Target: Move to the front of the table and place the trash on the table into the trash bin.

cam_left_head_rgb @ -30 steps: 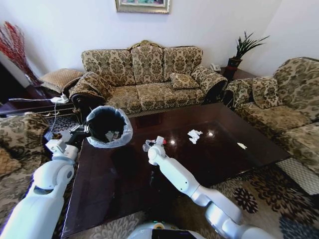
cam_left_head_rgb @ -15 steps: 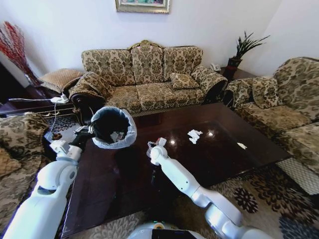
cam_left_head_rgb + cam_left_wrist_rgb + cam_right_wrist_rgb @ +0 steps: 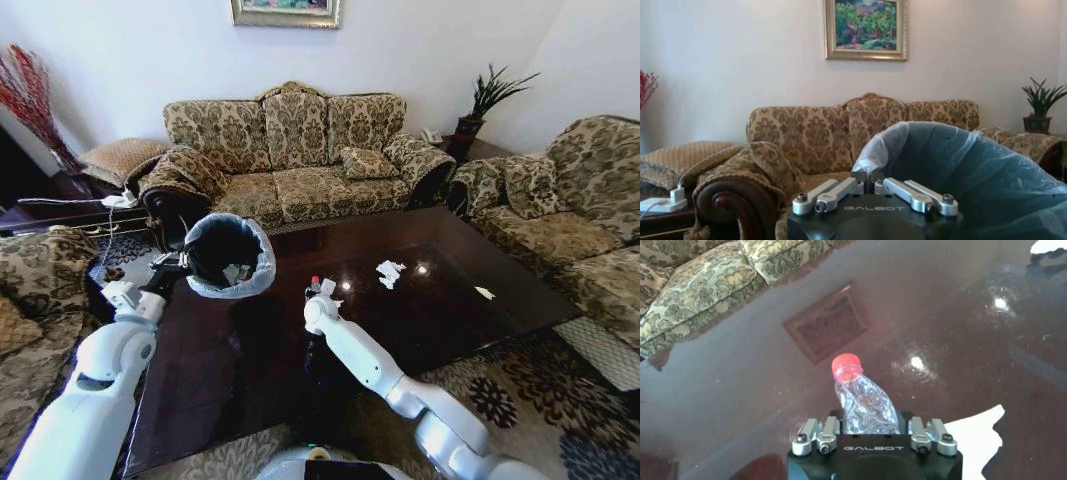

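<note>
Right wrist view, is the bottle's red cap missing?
No, the red cap sits on the crushed bottle held in the right pincer.

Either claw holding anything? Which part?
Right claw grips the crushed bottle by its base; left claw pinches the bin rim.

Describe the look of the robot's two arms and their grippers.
Both arms are glossy white, built of rounded, tube-like segments. The left gripper and the right gripper share a black base printed GALBOT in pale letters, with silver metal finger linkages joined by round bolts. In the head view the left arm's wrist end looks black. No loose cables are visible on the arms.
</note>
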Robot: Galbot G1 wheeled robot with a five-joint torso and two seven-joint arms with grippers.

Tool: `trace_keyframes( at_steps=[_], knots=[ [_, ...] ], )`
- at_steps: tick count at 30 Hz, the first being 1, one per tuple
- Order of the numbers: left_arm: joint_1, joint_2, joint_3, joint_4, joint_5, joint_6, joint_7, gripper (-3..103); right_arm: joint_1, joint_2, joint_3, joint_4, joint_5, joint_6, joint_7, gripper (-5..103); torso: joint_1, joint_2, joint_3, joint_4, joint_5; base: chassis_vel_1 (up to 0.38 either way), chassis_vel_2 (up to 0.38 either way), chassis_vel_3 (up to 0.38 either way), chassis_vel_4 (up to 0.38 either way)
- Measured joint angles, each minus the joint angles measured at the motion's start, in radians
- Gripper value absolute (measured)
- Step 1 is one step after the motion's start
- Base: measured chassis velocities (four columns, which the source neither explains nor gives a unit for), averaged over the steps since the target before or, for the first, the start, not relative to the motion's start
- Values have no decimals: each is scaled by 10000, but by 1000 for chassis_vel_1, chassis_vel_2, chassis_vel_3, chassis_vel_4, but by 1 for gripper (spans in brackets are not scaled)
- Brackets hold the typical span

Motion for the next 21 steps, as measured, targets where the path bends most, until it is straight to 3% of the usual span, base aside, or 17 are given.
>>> trace_keyframes(
  at_steps=[5, 10, 14, 15, 21],
  knots=[
    [30, 23, -4, -27, -9, -16, 14, 2, -79, -81, -30, 88, -112, 41, -56, 37, 0, 0, 0, 3, 4, 0, 0, 0, 0],
    [49, 54, -20, -65, -70, -25, 45, 2, -203, -300, -174, 340, -504, 240, -50, 24, 1, 0, 3, 3, 3, 0, 0, 0, 0],
    [14, 46, 7, -80, -127, -53, 87, 2, -154, -913, -270, 1169, -1037, 395, -53, 18, 4, -2, 6, -1, -3, 0, 0, 0, 0],
    [-2, 19, 35, -93, -129, -64, 111, 2, -18, -1230, -273, 1690, -1042, 404, -6, 12, 4, -2, 5, 0, 0, 0, 0, 0, 0],
    [39, -136, 190, -149, -86, -142, 195, 2, 813, -2202, -230, 3442, -550, 346, 383, 6, 3, -1, 3, -1, 0, 0, 0, 0, 0]
  ],
)
